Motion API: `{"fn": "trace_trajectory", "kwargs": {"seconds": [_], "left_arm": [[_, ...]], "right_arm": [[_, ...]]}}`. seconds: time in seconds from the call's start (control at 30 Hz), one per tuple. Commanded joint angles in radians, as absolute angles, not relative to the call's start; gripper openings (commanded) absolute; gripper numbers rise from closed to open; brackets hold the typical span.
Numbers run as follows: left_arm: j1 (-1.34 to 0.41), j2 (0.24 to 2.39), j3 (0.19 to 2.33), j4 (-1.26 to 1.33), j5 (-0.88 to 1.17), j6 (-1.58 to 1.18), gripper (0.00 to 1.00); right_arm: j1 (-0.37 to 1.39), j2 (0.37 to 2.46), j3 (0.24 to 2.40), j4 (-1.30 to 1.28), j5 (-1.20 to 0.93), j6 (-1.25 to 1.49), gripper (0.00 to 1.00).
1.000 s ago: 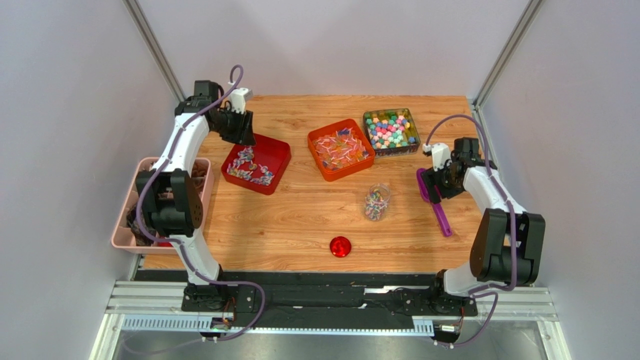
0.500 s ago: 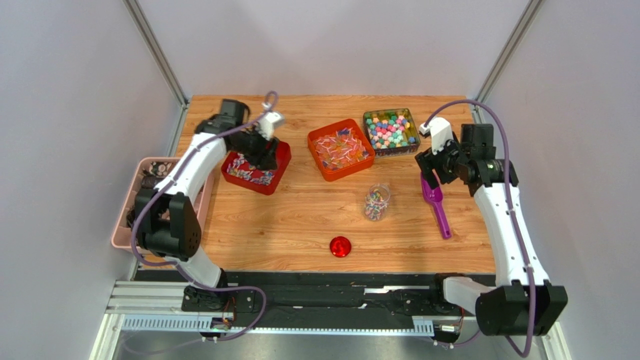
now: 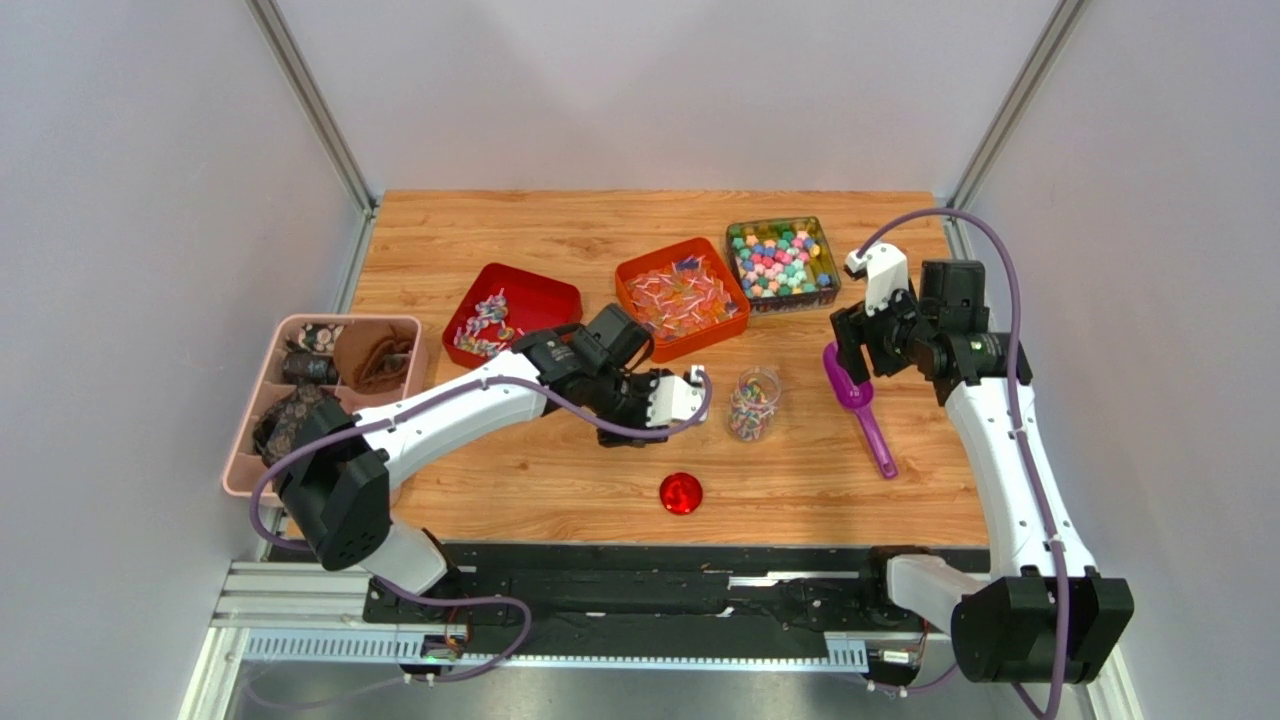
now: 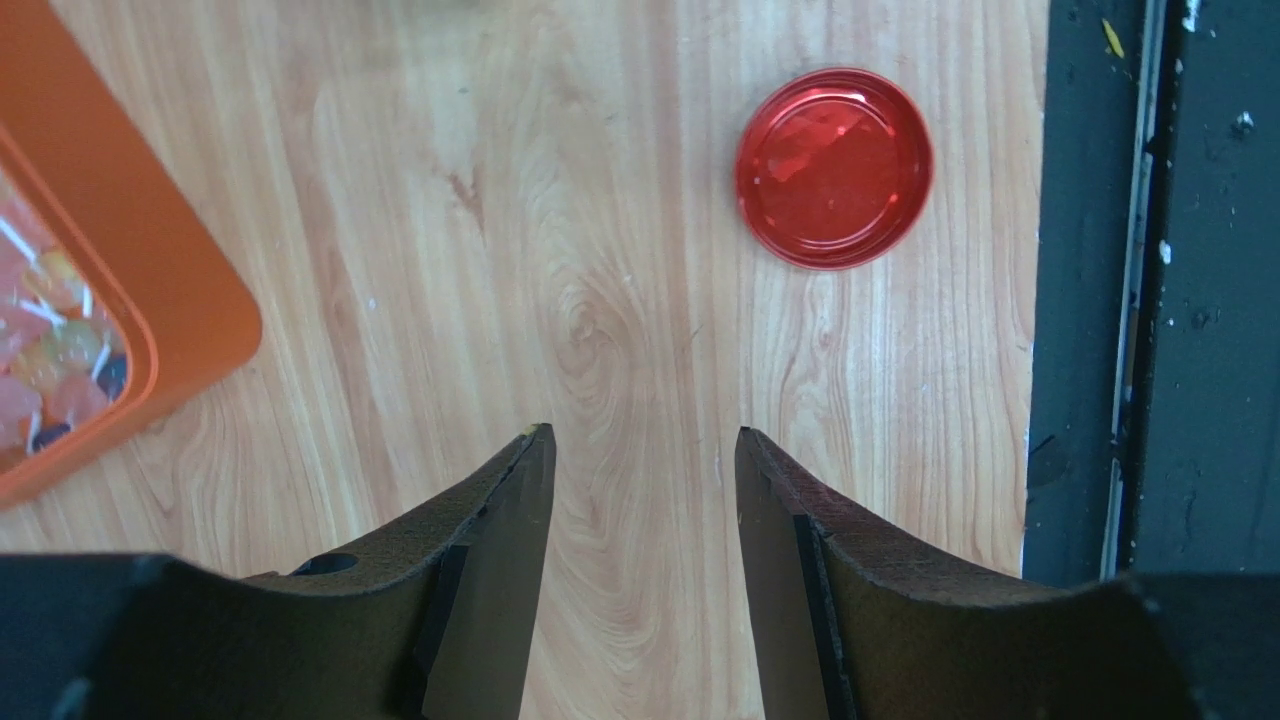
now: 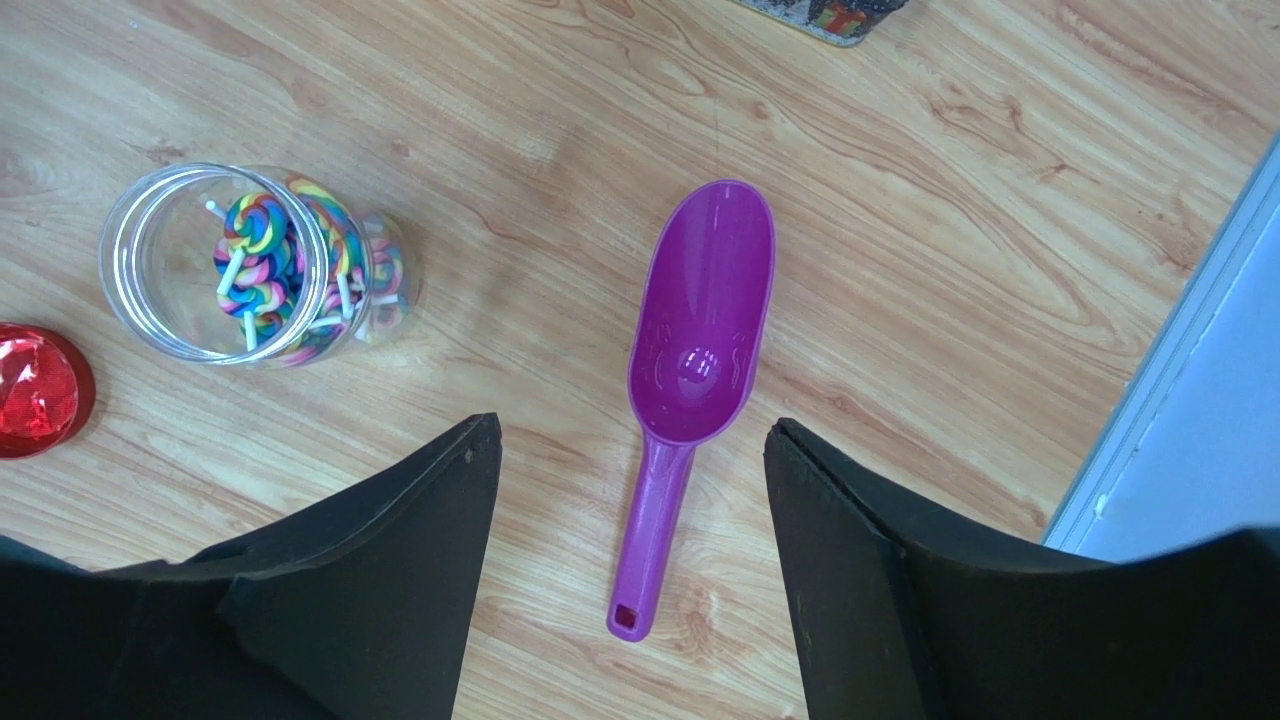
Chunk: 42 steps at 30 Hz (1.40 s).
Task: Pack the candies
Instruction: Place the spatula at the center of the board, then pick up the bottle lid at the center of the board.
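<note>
The candies lie in three containers at the back: swirled lollipops (image 3: 484,323) in the red tray (image 3: 544,294), see-through lollipops in the orange tray (image 3: 684,297), small coloured balls in the tin (image 3: 781,261). A clear jar (image 3: 754,405) (image 5: 256,270) stands open with swirled lollipops inside. My left gripper (image 3: 688,402) (image 4: 643,450) is open and empty over bare wood, just left of the jar. Open too, my right gripper (image 3: 843,365) (image 5: 628,425) hangs above the purple scoop (image 3: 860,408) (image 5: 699,338), its handle below the gap between the fingers.
The round red lid (image 3: 681,492) (image 4: 834,147) lies near the table's front edge. A pink bin (image 3: 248,450) of dark items sits off the left side. The orange tray's corner (image 4: 181,323) shows left of my left fingers. Walls close in on both sides.
My left arm has swung from the red tray at the back left to the table's middle, beside the jar. My right arm has shifted slightly left over the scoop.
</note>
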<state>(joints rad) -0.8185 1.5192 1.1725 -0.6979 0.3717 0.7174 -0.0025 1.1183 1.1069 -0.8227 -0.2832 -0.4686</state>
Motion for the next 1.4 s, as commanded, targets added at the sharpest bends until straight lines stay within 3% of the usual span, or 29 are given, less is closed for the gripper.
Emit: {"fn": "trace_trajectory", "kwargs": {"seconds": [0.0,0.27,0.4,0.5,0.63,0.67,0.7,0.87,1.0,1.13,1.37], "left_arm": [[-0.891,1.517,1.14,-0.68,0.367,0.827,0.56],[-1.055,1.604,1.074,-0.604,0.298,0.88,0.59],[-1.1,1.632,1.075,-0.586,0.288,0.888,0.71],[-1.106,1.651,1.084,-0.577,0.295,0.885,0.75],[-1.12,1.673,1.088,-0.555,0.305,0.871,0.78],[-1.123,1.678,1.089,-0.549,0.302,0.867,0.81],[-1.127,1.686,1.091,-0.548,0.301,0.867,0.89],[-1.144,1.715,1.089,-0.522,0.291,0.861,0.9],[-1.144,1.735,1.092,-0.512,0.293,0.848,0.81],[-1.146,1.749,1.092,-0.499,0.291,0.838,0.59],[-1.157,1.77,1.08,-0.486,0.284,0.838,0.47]], "right_arm": [[-0.005,1.085,1.089,-0.738,-0.287,-0.43,0.69],[-0.005,1.092,1.071,-0.724,-0.226,-0.425,0.73],[-0.005,1.092,1.066,-0.715,-0.203,-0.416,0.77],[-0.005,1.092,1.062,-0.707,-0.195,-0.411,0.84],[-0.005,1.092,1.058,-0.698,-0.187,-0.403,0.84],[-0.005,1.091,1.06,-0.696,-0.184,-0.397,0.84],[-0.005,1.092,1.061,-0.698,-0.181,-0.396,0.85],[-0.015,1.088,1.057,-0.69,-0.178,-0.393,0.86],[-0.026,1.08,1.054,-0.683,-0.181,-0.388,0.85],[-0.032,1.077,1.054,-0.681,-0.184,-0.384,0.84],[-0.037,1.069,1.054,-0.681,-0.19,-0.385,0.84]]}}
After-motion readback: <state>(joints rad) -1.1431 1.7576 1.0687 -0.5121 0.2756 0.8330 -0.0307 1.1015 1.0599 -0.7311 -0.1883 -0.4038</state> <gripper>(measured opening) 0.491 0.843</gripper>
